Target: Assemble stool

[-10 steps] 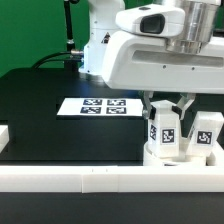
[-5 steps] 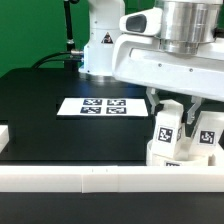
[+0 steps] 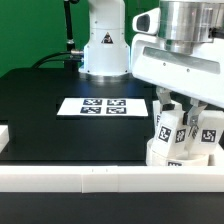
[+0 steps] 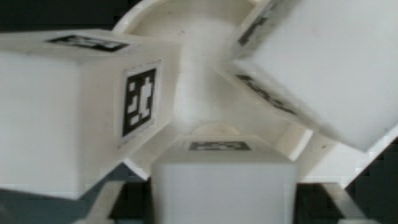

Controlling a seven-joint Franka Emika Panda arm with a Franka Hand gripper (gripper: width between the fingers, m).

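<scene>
Black table (image 3: pixel 60 140) open across exterior view's left and middle; only marker board (image 3: pixel 103 106) lies flat there. Right corner crowded: upright legs (image 3: pixel 166 128) on seat (image 3: pixel 180 156), border rail (image 3: pixel 80 180) walling front edge.

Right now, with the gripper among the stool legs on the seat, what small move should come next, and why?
Probably keep turning the held leg into the seat. The gripper appears closed on this upright leg, and the other legs stand very near, so any sideways move could hit them.
</scene>
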